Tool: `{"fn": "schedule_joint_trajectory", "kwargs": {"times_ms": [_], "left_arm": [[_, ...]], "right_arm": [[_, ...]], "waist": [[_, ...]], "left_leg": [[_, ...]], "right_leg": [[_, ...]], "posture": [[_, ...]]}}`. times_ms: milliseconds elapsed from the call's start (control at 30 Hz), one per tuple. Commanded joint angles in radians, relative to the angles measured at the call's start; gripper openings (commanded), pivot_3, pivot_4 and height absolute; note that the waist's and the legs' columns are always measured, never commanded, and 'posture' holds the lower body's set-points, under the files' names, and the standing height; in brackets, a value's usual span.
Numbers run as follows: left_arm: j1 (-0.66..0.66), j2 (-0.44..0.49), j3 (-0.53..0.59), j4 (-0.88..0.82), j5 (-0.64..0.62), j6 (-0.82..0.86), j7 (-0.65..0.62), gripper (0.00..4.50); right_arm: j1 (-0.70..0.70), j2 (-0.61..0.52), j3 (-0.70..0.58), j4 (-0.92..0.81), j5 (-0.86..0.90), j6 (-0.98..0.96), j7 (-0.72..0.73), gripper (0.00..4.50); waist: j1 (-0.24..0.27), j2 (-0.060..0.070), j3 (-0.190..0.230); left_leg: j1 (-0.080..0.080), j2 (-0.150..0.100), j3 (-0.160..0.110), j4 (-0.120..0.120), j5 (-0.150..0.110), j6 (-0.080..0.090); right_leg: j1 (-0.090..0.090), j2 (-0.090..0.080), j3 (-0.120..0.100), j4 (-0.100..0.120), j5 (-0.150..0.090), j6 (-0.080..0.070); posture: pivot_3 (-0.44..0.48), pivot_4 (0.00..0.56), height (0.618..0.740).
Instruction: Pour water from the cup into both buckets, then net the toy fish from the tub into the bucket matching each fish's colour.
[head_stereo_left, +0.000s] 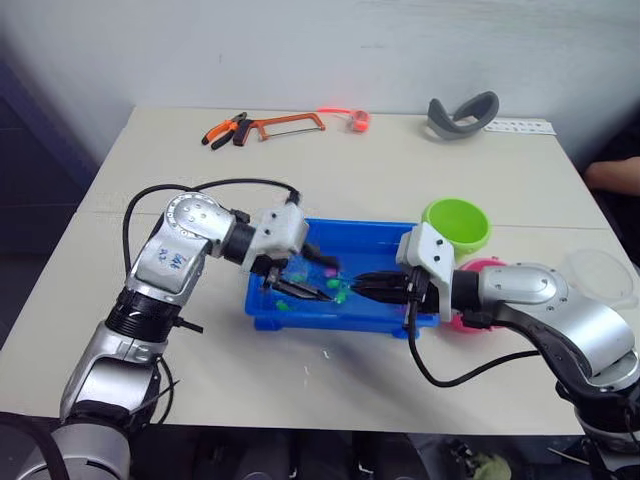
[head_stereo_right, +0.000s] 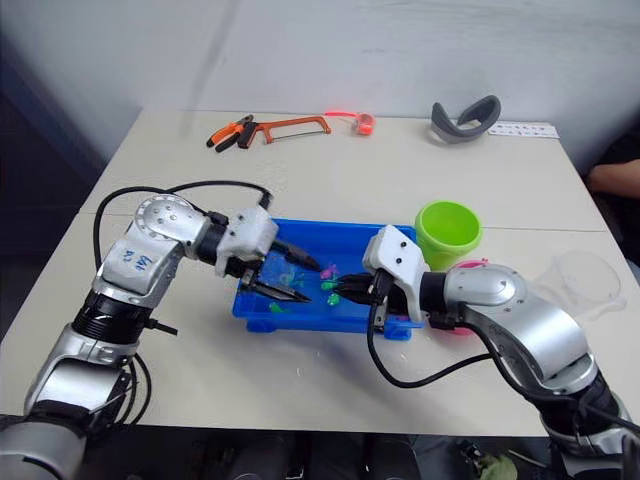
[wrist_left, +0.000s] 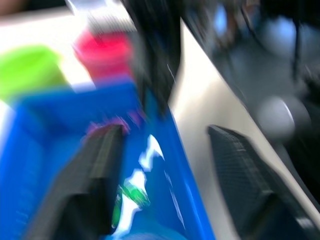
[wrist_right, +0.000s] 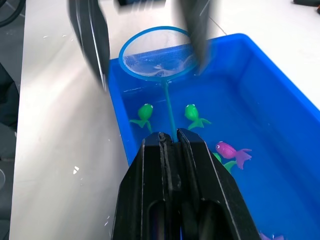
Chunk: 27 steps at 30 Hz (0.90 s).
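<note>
Reaching in from the lower right of the head views, the right end effector (head_stereo_left: 372, 285) has its two black fingers pressed together on the thin stem of a small blue-rimmed net (wrist_right: 156, 54), whose hoop lies at the tub's left end. From the lower left, the left end effector (head_stereo_left: 303, 278) hangs over that same end of the blue tub (head_stereo_left: 355, 236), its fingers (wrist_left: 95, 175) spread wide and holding nothing; one finger is over the water, the other outside the near rim.

Inside the tub, two green toy fish (wrist_right: 144, 114) lie on either side of the net stem, and a pink toy fish (wrist_right: 227, 150) rests just beside the right fingers. Open bench (head_stereo_left: 300, 385) runs along the tub's near edge.

Just past the tub's right end stands the green bucket (head_stereo_left: 457, 222), with the pink bucket (head_stereo_left: 478, 268) nearer, largely behind the right wrist. Well right of both, near the bench edge, sits the clear cup (head_stereo_left: 600, 275).

Beyond the tub the pale bench is bare up to its far edge, where pliers (head_stereo_left: 224, 129), a hacksaw (head_stereo_left: 288, 124), an orange ring-shaped object (head_stereo_left: 358, 120) and a grey curved piece (head_stereo_left: 462, 114) lie before a white wall.
</note>
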<state>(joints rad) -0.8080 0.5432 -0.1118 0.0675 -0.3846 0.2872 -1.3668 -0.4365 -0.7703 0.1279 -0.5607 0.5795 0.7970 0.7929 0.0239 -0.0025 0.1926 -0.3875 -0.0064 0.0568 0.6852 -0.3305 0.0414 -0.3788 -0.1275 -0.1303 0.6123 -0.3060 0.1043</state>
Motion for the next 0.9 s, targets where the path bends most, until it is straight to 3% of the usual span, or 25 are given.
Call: {"fn": "schedule_joint_trajectory", "kwargs": {"times_ms": [33, 233, 433, 667, 900], "left_arm": [[-0.014, 0.018, 0.163, 0.042, -0.141, 0.021, -0.001, 4.45], [0.061, 0.106, 0.239, 0.142, -0.115, -0.077, -0.027, 4.45], [0.203, 0.098, 0.253, 0.147, -0.109, -0.117, 0.016, 4.45], [0.276, 0.037, 0.216, 0.047, -0.134, -0.063, 0.08, 4.45], [0.263, 0.009, 0.178, 0.025, -0.143, -0.031, 0.074, 4.45]], "right_arm": [[0.028, -0.048, -0.085, -0.048, 0.009, -0.026, 0.024, 0.0], [0.117, -0.211, -0.238, -0.053, -0.003, -0.039, 0.097, 0.0], [0.212, -0.368, -0.367, 0.007, -0.077, -0.12, 0.189, 0.0], [0.202, -0.464, -0.363, 0.125, -0.168, -0.287, 0.3, 0.0], [0.079, -0.498, -0.215, 0.297, -0.343, -0.611, 0.42, 0.0]], "waist": [[0.0, 0.0, 0.0], [0.001, 0.0, 0.0], [0.001, 0.0, 0.0], [0.001, 0.0, 0.0], [-0.003, 0.0, 0.0]], "left_leg": [[0.0, 0.0, 0.0, 0.0, 0.0, 0.0], [0.001, 0.0, 0.001, 0.0, 0.0, 0.0], [0.001, 0.0, 0.001, 0.0, 0.0, 0.0], [0.001, -0.001, 0.0, 0.0, 0.0, 0.0], [0.002, 0.0, 0.002, 0.0, 0.0, 0.0]], "right_leg": [[0.0, 0.0, 0.0, 0.0, 0.0, 0.0], [0.0, 0.001, -0.002, 0.0, 0.0, 0.0], [0.001, 0.001, -0.001, 0.0, 0.0, 0.0], [0.002, -0.002, 0.0, 0.0, 0.0, 0.0], [0.001, -0.001, 0.0, 0.0, 0.0, 0.0]], "posture": [[0.0, 0.15, 0.74], [0.0, 0.15, 0.74], [0.0, 0.15, 0.74], [0.0, 0.15, 0.74], [0.0, 0.15, 0.74]]}}
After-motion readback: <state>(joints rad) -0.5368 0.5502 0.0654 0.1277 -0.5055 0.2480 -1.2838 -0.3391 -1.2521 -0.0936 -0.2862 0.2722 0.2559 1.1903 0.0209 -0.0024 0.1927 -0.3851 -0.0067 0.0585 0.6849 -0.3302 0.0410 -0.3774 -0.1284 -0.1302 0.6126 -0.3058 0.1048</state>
